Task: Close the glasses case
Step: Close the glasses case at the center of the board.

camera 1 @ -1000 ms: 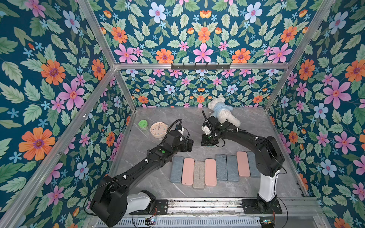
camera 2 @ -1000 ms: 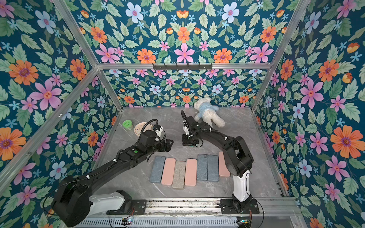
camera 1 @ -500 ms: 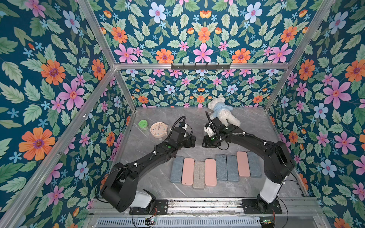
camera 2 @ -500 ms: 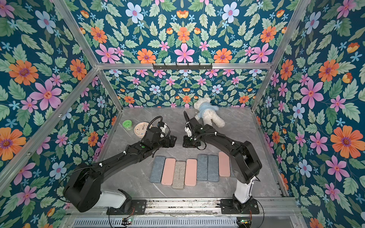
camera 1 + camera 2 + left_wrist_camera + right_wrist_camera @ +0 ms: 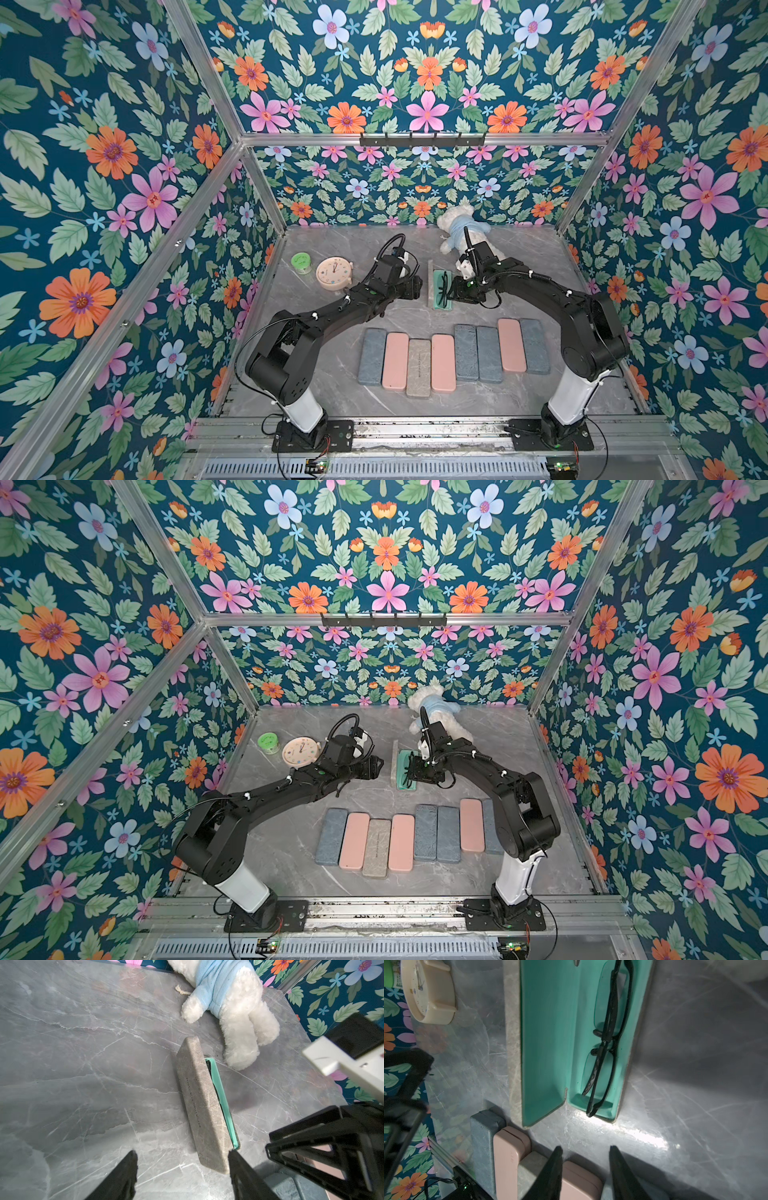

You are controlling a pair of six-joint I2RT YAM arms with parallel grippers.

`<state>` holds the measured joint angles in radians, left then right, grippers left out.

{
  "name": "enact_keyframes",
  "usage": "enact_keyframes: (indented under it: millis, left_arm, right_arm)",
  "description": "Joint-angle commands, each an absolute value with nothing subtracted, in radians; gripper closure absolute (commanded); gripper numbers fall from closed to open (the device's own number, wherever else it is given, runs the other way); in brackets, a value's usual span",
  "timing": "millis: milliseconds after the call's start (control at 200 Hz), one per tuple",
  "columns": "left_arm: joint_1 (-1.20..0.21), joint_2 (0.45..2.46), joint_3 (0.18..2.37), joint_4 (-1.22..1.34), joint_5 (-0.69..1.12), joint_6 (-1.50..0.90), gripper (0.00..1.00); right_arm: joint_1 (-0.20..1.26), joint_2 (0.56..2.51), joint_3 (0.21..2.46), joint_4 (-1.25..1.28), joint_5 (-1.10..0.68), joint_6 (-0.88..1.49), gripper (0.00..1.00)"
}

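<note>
I am viewing the glasses case (image 5: 439, 291) lying open near the middle of the table (image 5: 332, 241), between the two arms. Its tray is resting flat with the mint lining facing up, and folded black glasses (image 5: 608, 1039) are lying inside it. The stone-grey lid (image 5: 199, 1101) is standing close to upright along the hinge edge, on the side facing the left arm.

The left pincer (image 5: 417, 287) is hovering just beside the lid's outer face. Its fingers (image 5: 128, 1167) are standing apart and clamping nothing. I cannot tell whether it is touching the lid. The right pincer (image 5: 454, 291) is hovering at the tray side of the case, its jaws likewise standing apart and gripping nothing.

A row of closed cases (image 5: 442, 361) is lying side by side nearer the arm bases. A plush toy (image 5: 461, 226) is lying just behind the open case. A clock (image 5: 334, 273) and a green jar (image 5: 301, 263) are sitting well apart from it, towards the left arm's side.
</note>
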<state>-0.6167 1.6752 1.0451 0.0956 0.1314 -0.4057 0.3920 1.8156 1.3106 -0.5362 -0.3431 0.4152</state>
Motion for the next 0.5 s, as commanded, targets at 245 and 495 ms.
enact_keyframes:
  millis: [245,495]
  left_arm:
    - [-0.615,1.759,1.087,0.162,0.225,-0.364,0.42]
    - [-0.615,1.807,1.110,0.173,0.258,-0.361,0.49]
  right_arm:
    - [0.360,1.885,1.320,-0.469,-0.362,0.402,0.64]
    - [0.359,1.911,1.330,-0.474,-0.339,0.393,0.68]
